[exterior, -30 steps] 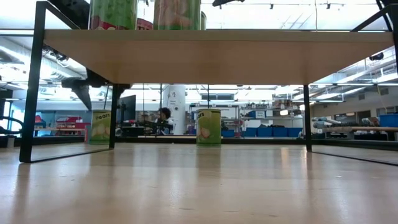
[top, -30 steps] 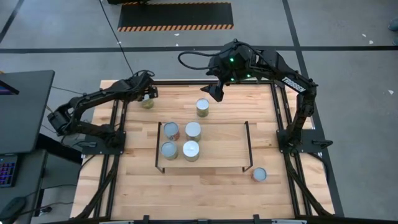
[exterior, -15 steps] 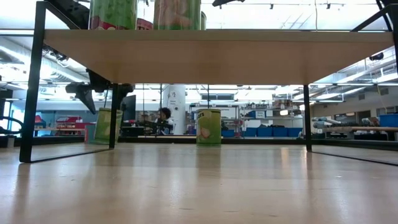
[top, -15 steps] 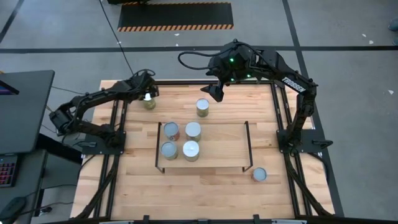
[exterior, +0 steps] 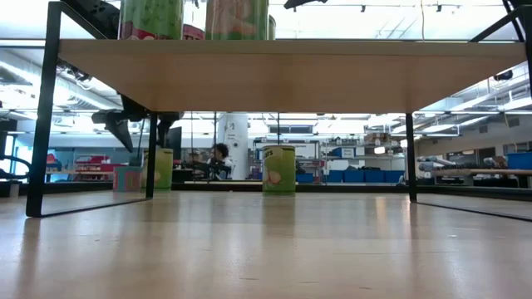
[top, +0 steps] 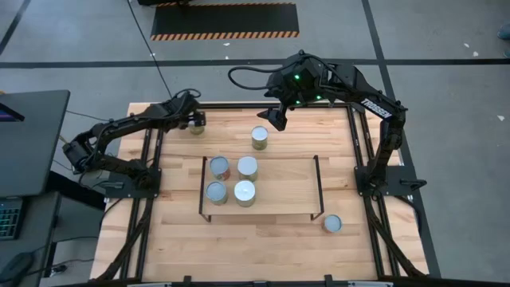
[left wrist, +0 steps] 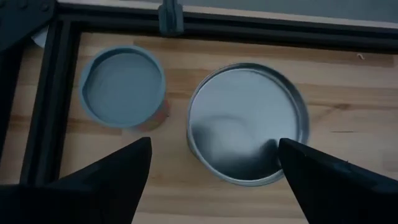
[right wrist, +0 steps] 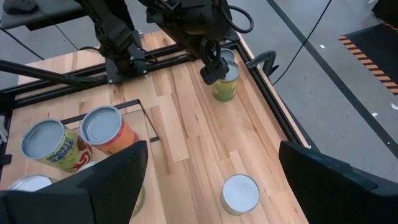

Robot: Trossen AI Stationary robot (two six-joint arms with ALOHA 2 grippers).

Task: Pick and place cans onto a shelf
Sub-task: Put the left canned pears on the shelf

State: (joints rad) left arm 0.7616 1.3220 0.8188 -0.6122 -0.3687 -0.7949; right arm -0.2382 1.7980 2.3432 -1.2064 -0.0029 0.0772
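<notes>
The tabletop (top: pixel 263 239) carried the shelf (top: pixel 283 191), which held 4 cans (top: pixel 245 192) on its left half. 1 can (top: pixel 260 137) stood behind the shelf, another (top: pixel 332 224) at the shelf's front right corner. The right gripper (top: pixel 273 118) hung above the rear edge, jaws spread. The left gripper (top: pixel 194 119) hovered over a far-left-corner can (left wrist: pixel 247 130), jaws spread and empty, with a smaller can (left wrist: pixel 123 87) just beside it.

Light-wood plank desk (top: pixel 263 235); black-and-orange striped floor mat (top: pixel 225 21) beyond far edge; seated person (exterior: pixel 219 158) in background room.
</notes>
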